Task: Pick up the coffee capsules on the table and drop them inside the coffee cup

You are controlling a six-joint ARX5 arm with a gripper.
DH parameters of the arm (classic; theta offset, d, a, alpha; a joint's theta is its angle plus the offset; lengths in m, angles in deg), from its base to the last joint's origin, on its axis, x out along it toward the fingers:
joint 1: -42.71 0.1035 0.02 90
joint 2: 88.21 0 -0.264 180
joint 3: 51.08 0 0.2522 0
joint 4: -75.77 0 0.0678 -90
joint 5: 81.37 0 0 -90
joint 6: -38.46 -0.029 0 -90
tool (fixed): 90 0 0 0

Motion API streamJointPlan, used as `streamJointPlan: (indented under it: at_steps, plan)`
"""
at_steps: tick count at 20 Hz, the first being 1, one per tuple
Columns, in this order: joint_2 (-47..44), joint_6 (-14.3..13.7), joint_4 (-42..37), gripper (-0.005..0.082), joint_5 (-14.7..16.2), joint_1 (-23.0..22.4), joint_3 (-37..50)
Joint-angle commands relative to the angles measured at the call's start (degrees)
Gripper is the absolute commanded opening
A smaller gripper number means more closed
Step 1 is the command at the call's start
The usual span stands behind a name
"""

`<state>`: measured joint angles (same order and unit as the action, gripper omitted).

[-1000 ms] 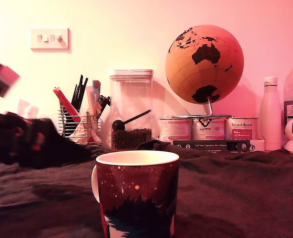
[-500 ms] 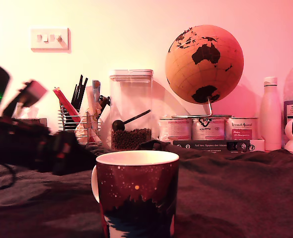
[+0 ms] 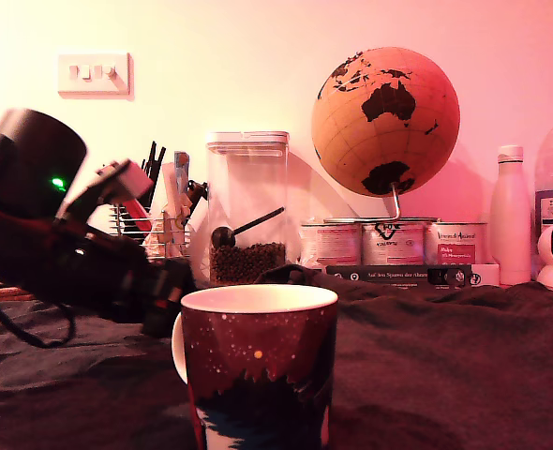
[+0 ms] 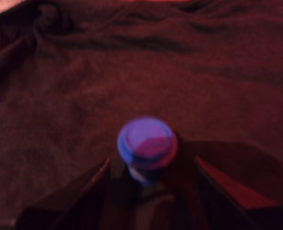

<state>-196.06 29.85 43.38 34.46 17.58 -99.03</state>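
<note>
On my wrist feed I see one capsule (image 4: 147,143), blurred and bluish in this light, sitting between the gripper (image 4: 148,179) fingers just ahead of them. They are still part open, not closed on it. Below it there is only the table (image 4: 84,86) cloth. In the exterior view the cup (image 3: 258,366) stands upright on the cloth at front centre, and my arm (image 3: 61,244) reaches in from that view's left, its tip just behind the cup's handle side. A coffee jar (image 3: 247,211) and globe (image 3: 386,122) stand behind.
</note>
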Motion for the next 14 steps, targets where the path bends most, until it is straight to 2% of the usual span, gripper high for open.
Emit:
streamJointPlan:
  at_steps: [1, 14]
  plan:
    - [-2.1, -0.5, 0.4, 0.0499, 0.1, -0.2, -0.8]
    - [-3.6, -0.9, 1.2, 0.0498, 0.3, -0.4, -3.4]
